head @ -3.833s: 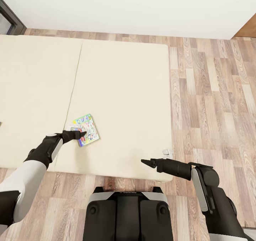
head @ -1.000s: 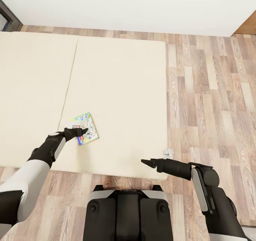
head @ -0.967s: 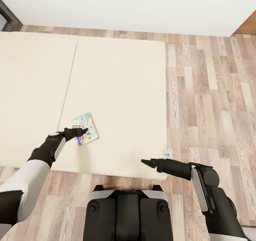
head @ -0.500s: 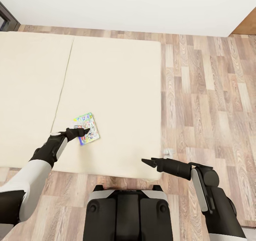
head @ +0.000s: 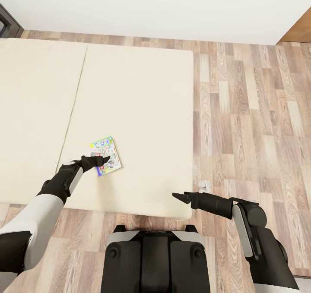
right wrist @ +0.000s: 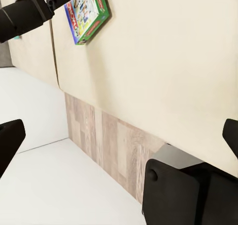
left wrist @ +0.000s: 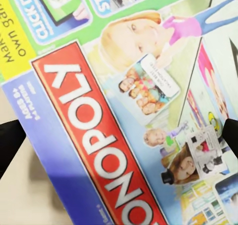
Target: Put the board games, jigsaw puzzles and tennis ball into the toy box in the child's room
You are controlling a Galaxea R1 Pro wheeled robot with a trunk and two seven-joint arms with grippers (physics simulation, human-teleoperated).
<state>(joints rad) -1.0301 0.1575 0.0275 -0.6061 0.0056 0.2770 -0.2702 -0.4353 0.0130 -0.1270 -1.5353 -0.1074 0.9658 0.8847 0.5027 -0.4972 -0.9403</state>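
Left gripper point(head: 103, 158) spread wide holding Monopoly board game point(head: 106, 155) (over bed point(head: 138, 103)); box moves along with fingers

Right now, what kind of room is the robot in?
Probably a bedroom: a wide beige mattress sits low on a wood-plank floor by a white wall, with a Monopoly game box held above the mattress by the left gripper.
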